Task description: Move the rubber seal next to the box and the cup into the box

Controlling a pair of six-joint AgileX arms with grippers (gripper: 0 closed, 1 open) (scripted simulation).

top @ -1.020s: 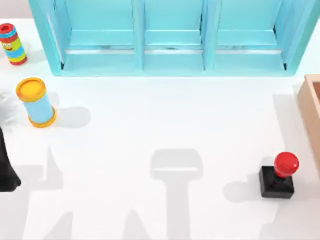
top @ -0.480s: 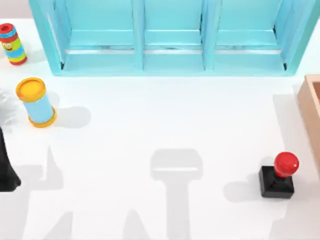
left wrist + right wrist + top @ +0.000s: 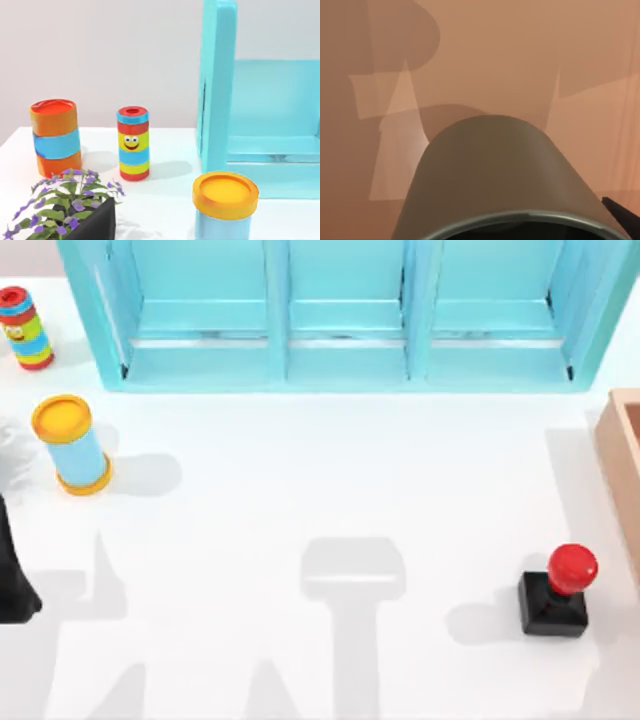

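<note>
While the seal [image 3: 556, 590] stands upright on the table [image 3: 300, 490], just beside the box [image 3: 622, 465] and clear of its near wall, the cup [image 3: 505, 175] is close under the right wrist camera, over a tan wooden surface that matches the box.

Seal: black block down, red knob up. It is at the box's left side in the top view, toward the front of the table, not touching the wood.

Cup: olive-green wall and dark rim seen close up, tan wood all round it. Cannot tell whether it rests on the box floor or is held above it. A black tip [image 3: 622, 212] sits just beside the cup's rim; whether the right gripper's fingers are clamped on the cup or apart cannot be told.

Box: one tan wall is at the table's right edge, in front of the shelf [image 3: 340, 315].

Other items, all well apart from the box at the left of the table: blue cylinder [image 3: 72, 444] with yellow ends, striped toy [image 3: 25, 327] at the shelf's left end, orange can [image 3: 54, 137], planter [image 3: 70, 212] with purple flowers.
</note>
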